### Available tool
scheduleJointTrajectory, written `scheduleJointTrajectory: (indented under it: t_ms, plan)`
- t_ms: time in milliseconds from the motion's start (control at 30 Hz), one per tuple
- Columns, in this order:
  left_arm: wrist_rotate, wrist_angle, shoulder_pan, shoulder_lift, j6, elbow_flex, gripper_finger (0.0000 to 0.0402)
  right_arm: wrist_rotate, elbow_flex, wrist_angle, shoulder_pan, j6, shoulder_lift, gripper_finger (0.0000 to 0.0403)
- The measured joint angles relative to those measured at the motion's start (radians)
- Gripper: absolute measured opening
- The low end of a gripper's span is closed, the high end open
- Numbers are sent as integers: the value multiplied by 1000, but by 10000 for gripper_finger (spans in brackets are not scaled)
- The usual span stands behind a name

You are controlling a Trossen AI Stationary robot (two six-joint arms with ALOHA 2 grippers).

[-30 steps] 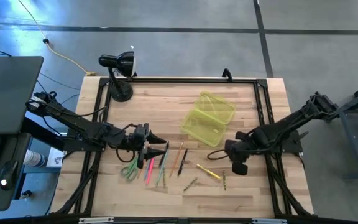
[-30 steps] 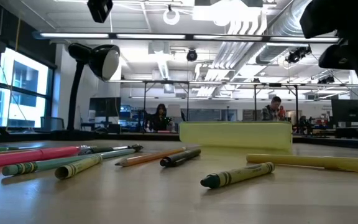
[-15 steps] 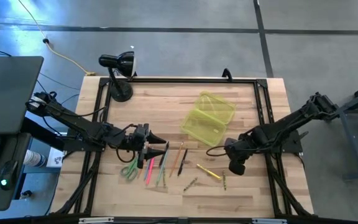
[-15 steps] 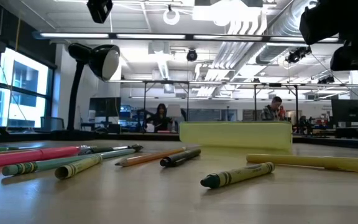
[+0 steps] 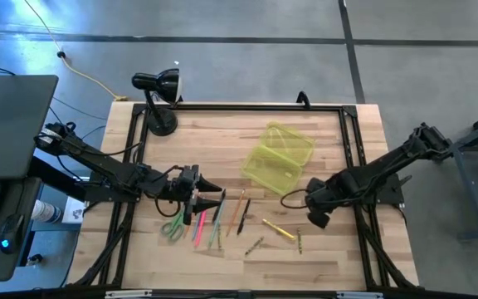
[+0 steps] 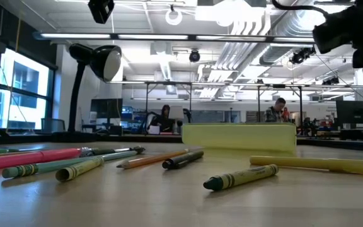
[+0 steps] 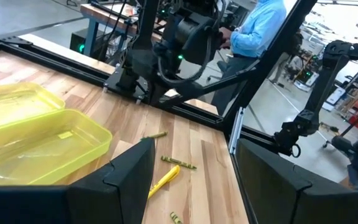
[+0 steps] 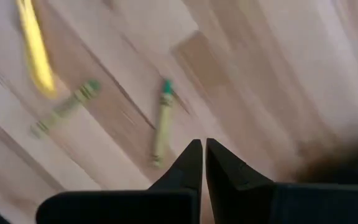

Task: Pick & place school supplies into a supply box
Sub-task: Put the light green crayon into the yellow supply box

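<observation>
The school supplies lie loose on the table's near half: green scissors (image 5: 173, 226), a pink pen (image 5: 199, 223), a green pen (image 5: 217, 223), an orange pencil (image 5: 232, 213), a black pen (image 5: 245, 214), a yellow pen (image 5: 279, 229) and short crayons (image 5: 299, 241). The supply box (image 5: 276, 158), a yellow-green case, lies open beyond them with its lid folded back. My left gripper (image 5: 214, 193) hangs open and level above the pens, holding nothing. My right gripper (image 8: 202, 155) points down, shut and empty, above the table beside a crayon (image 8: 162, 121) and the yellow pen (image 8: 35, 50).
A black desk lamp (image 5: 158, 93) stands at the far left corner. A black frame (image 5: 247, 106) runs around the table. In the low view, pens and crayons (image 6: 239, 177) lie in front of the box (image 6: 238, 137). People stand in the room behind.
My right gripper has rolled at the wrist while staying shut above the table near the crayons; it has hardly shifted place. The supplies and the box lie as they did.
</observation>
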Motion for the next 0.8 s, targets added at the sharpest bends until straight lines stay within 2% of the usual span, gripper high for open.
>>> scheduleJointTrajectory:
  t_ms: [67,267,500,667,800]
  plan:
    - [0,0,0,0,0,0,260,18,0,19,11,99,0,1]
    - [0,0,0,0,0,0,260,129,0,16,87,228,0,22]
    - [0,0,0,0,0,0,260,247,0,79,238,338,0,64]
    - [0,0,0,0,0,0,260,450,0,68,394,382,1,81]
    - [0,-1,0,0,0,0,260,594,0,73,492,427,52,102]
